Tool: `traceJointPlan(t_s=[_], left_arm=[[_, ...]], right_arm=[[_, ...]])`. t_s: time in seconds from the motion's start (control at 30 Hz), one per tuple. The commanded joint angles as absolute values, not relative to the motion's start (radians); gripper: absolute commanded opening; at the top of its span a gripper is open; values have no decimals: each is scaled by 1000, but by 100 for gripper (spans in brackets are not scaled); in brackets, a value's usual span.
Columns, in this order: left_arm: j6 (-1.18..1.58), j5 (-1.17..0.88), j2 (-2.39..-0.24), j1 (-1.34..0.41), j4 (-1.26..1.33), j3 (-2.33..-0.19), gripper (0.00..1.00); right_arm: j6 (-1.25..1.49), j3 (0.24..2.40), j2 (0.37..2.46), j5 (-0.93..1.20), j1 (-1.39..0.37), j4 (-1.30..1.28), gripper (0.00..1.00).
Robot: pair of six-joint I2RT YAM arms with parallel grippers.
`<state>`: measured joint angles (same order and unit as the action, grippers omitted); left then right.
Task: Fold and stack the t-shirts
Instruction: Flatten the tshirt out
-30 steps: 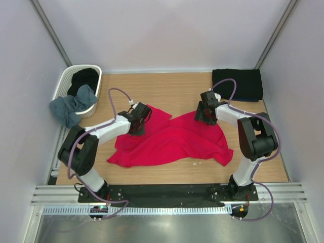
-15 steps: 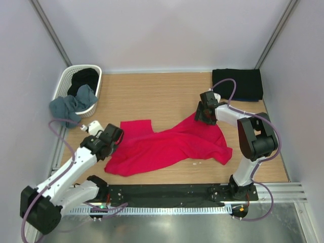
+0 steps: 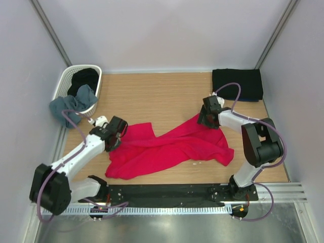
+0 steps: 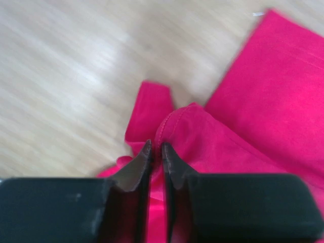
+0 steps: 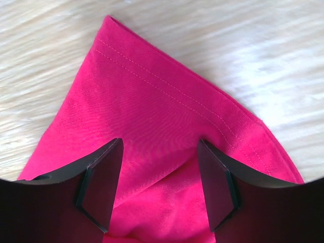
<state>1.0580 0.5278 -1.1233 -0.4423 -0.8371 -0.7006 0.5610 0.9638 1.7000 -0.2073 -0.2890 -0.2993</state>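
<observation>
Left gripper (image 4: 156, 148): I see its fingers all but pressed together, pinching a rumpled edge of the red t-shirt (image 3: 172, 147). Right gripper (image 5: 159, 147): fingers wide apart over the shirt's stitched far-right corner; I cannot tell if they touch it. The left wrist view is blurred. The shirt lies crumpled, unfolded, across the table's (image 3: 167, 91) near middle.

mika: left wrist cam is mush, the bench (image 4: 61, 76) grain is all smeared, and the red t-shirt (image 4: 263, 101) runs off the right and bottom edges.

jo: yep. from above, the right tool (image 3: 204, 119) covers part of that shirt's far corner, the black t-shirt (image 3: 83, 77) is partly sunk out of sight in the basket (image 3: 61, 86), and the white speck (image 3: 194, 162) by the hem is too small to tell.
</observation>
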Motion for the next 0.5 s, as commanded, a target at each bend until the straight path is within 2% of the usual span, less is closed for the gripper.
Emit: traceJointPlan(t_s=[0.0, 0.07, 0.1, 0.13, 0.17, 0.27, 0.3, 0.37, 0.47], left_arm=[[899, 513, -1230, -437, -756, -842, 16], [789, 448, -1268, -437, -782, -938, 49], [764, 437, -1288, -440, -802, -966, 61], [746, 434, -1293, -443, -820, -998, 64], [709, 428, -1290, -446, -848, -1021, 73], [651, 423, -1252, -446, -836, -1084, 84], [640, 436, -1240, -445, -818, -1089, 93], [621, 439, -1235, -443, -752, -1085, 97], [575, 364, -1305, -439, -666, -1086, 96]], right_arm=[[586, 907, 1677, -256, -252, -385, 66], [588, 890, 1645, -271, -230, -399, 66], [581, 881, 1617, -290, -227, -402, 66], [580, 867, 1602, -305, -222, -406, 67], [577, 862, 1591, -316, -222, -414, 67], [574, 856, 1560, -337, -216, -445, 68], [572, 859, 1552, -334, -215, -451, 68], [569, 874, 1542, -312, -212, -453, 68], [555, 929, 1534, -287, -212, -456, 68]])
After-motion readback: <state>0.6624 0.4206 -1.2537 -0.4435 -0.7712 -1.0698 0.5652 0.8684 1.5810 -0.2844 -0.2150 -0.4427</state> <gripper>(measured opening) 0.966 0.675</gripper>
